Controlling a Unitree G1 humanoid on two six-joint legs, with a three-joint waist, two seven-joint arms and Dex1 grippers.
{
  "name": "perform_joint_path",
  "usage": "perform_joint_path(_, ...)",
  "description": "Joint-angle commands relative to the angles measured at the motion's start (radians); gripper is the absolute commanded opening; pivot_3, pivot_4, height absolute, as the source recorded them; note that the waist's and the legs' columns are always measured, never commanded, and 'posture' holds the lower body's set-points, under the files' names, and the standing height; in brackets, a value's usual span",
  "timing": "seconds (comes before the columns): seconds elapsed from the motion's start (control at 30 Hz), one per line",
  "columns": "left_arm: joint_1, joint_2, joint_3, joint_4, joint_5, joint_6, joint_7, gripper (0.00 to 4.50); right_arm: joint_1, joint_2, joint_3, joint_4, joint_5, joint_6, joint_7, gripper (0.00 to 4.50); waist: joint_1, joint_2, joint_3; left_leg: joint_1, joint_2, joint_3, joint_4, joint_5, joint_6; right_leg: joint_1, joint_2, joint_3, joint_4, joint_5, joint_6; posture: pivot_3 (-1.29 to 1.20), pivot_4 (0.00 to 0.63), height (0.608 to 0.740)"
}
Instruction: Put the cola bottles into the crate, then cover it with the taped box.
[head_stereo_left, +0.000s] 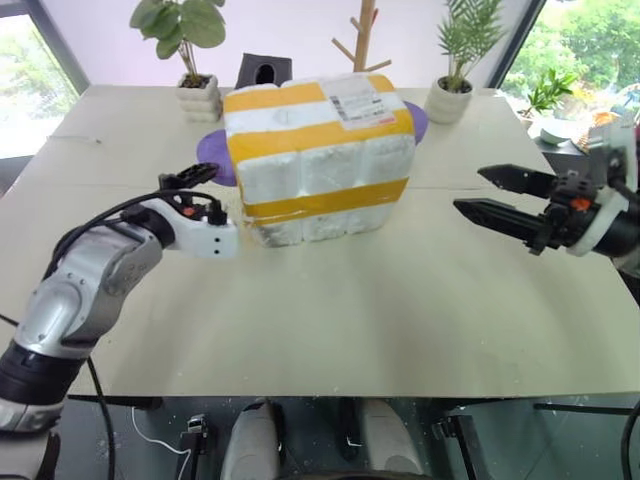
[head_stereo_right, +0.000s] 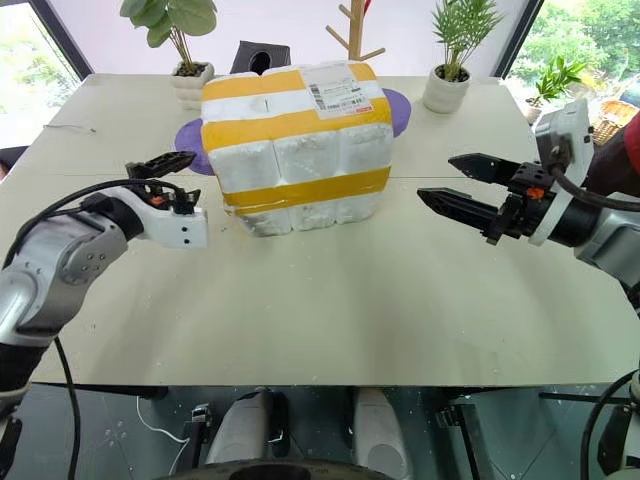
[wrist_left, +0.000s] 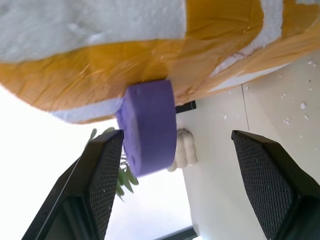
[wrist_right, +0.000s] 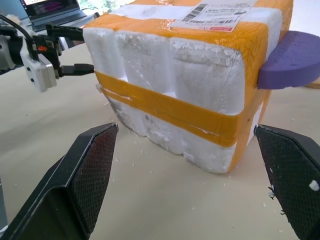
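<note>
Taped box (head_stereo_left: 320, 160) sits toward the far middle of the beige table (head_stereo_left: 400, 320), a blocky white styrofoam cover wrapped in wide yellow tape bands, one over the top edge and one around the lower body. A white shipping label (head_stereo_left: 358, 100) with a barcode lies on its top. Its foam is ribbed into three bulging panels on the near face, and small white crumbs dot the table around its base. Two separate purple foam pieces poke out from it like handles, one on each side. Whatever the box covers cannot be seen. The left gripper (head_stereo_left: 200, 195) hangs just beside the box's left side, fingers spread and holding nothing. The right gripper (head_stereo_left: 495, 195) hovers well apart on the right, fingers wide and empty.
</note>
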Motion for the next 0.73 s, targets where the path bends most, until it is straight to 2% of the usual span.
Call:
perform_joint_path(0.03, 0.026, -0.066, 0.175, -0.089, -0.207, 0.127, -0.057, 3.59, 0.016, -0.016, -0.029, -0.004, -0.019, -0.038, 0.026, 4.50, 0.001, 0.000, 0.000, 0.000, 0.000, 0.000, 0.000, 0.000, 0.000, 0.000, 0.000, 0.000, 0.000, 0.000, 0.000, 0.00, 0.150, 0.740)
perform_joint_path(0.13, 0.012, -0.097, 0.305, -0.088, -0.416, 0.237, -0.149, 3.59, 0.030, -0.026, -0.022, 0.020, -0.047, -0.056, 0.052, 4.50, 0.000, 0.000, 0.000, 0.000, 0.000, -0.001, 0.000, 0.000, 0.000, 0.001, 0.000, -0.001, 0.000, 0.000, 0.000, 0.00, 0.150, 0.740)
perform_joint_path(0.2, -0.037, -0.103, 0.402, -0.063, -0.610, 0.393, -0.238, 3.59, 0.029, -0.037, -0.013, 0.050, -0.072, -0.070, 0.075, 4.50, -0.001, 0.000, 0.000, 0.001, 0.000, -0.001, 0.000, 0.000, 0.000, 0.001, 0.000, -0.001, 0.000, 0.000, 0.000, 0.00, 0.150, 0.740)
perform_joint_path(0.27, -0.103, -0.100, 0.508, -0.034, -0.840, 0.652, -0.330, 3.59, 0.023, -0.054, 0.006, 0.080, -0.106, -0.090, 0.104, 4.50, -0.002, 0.000, 0.000, 0.001, 0.000, -0.001, 0.000, 0.000, 0.000, 0.002, 0.000, -0.001, 0.000, 0.000, 0.000, 0.00, 0.150, 0.740)
perform_joint_path(0.33, -0.123, -0.046, 0.609, 0.010, -1.042, 0.806, -0.460, 3.59, 0.022, -0.073, 0.028, 0.106, -0.138, -0.112, 0.141, 4.50, -0.006, 0.000, 0.000, 0.001, 0.000, -0.001, 0.001, 0.000, 0.000, 0.002, 0.001, -0.001, 0.000, 0.000, 0.000, 0.00, 0.150, 0.740)
perform_joint_path(0.37, -0.107, 0.016, 0.645, 0.050, -1.118, 0.900, -0.542, 3.59, 0.020, -0.087, 0.041, 0.118, -0.154, -0.126, 0.168, 4.50, -0.009, 0.000, 0.000, 0.001, 0.000, -0.002, 0.001, 0.000, 0.000, 0.002, 0.001, -0.001, 0.000, 0.000, 0.001, 0.00, 0.150, 0.740)
perform_joint_path(0.47, -0.016, 0.200, 0.693, 0.166, -1.236, 1.001, -0.765, 3.59, -0.007, -0.126, 0.073, 0.155, -0.172, -0.146, 0.252, 4.50, -0.030, 0.000, 0.000, 0.001, 0.000, -0.001, -0.001, 0.000, 0.000, 0.001, 0.000, -0.001, 0.000, -0.001, 0.001, 0.00, 0.150, 0.740)
perform_joint_path(0.57, 0.060, 0.325, 0.672, 0.266, -1.243, 0.920, -0.928, 3.59, -0.063, -0.150, 0.115, 0.203, -0.181, -0.148, 0.316, 4.50, -0.032, 0.001, 0.000, 0.002, 0.000, -0.001, -0.002, 0.000, 0.000, 0.000, 0.001, -0.002, 0.000, -0.001, 0.000, 0.00, 0.150, 0.740)
perform_joint_path(0.63, 0.051, 0.362, 0.624, 0.334, -1.223, 0.850, -0.947, 3.59, -0.097, -0.151, 0.147, 0.231, -0.207, -0.164, 0.342, 4.50, -0.028, 0.001, 0.000, 0.002, 0.000, 0.000, -0.002, 0.000, 0.000, 0.000, 0.001, -0.002, -0.001, -0.002, -0.001, 0.00, 0.150, 0.740)
perform_joint_path(0.73, -0.001, 0.364, 0.571, 0.383, -1.220, 0.773, -0.933, 3.59, -0.134, -0.143, 0.177, 0.252, -0.230, -0.175, 0.361, 4.50, -0.021, 0.002, 0.000, 0.002, 0.000, 0.000, -0.002, 0.000, -0.001, 0.001, -0.001, -0.002, -0.001, -0.004, -0.004, 0.00, 0.150, 0.740)
